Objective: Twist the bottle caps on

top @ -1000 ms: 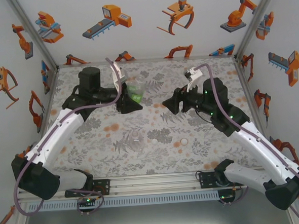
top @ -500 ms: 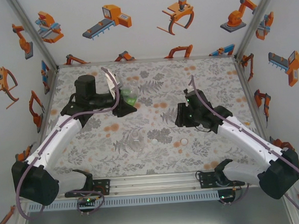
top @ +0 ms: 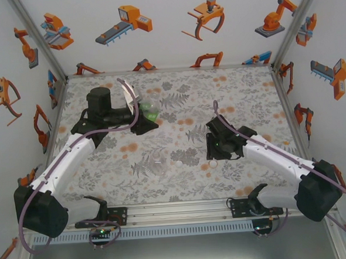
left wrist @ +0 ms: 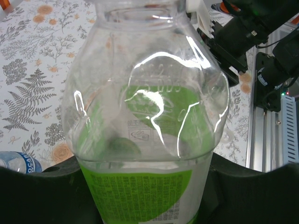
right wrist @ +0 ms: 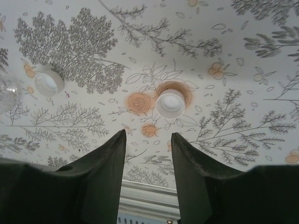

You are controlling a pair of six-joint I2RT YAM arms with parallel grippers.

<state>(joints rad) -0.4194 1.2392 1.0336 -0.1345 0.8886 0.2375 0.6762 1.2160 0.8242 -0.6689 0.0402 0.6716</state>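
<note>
Two white-shelled arms with bulky black joints, trailing mauve cables and matte black-fingered hands.

Left arm stretches forward, left gripper clamped tight, right arm reaches inward low, right gripper pointing down, fingers slightly apart

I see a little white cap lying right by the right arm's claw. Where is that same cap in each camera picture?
Top view: the cap lies below centre, on the table just on the near side of the right gripper.
Right wrist view: the cap sits near centre on an orange flower, just past the open right gripper.
Shared landmark: a second cap lies to its left in both.
</note>
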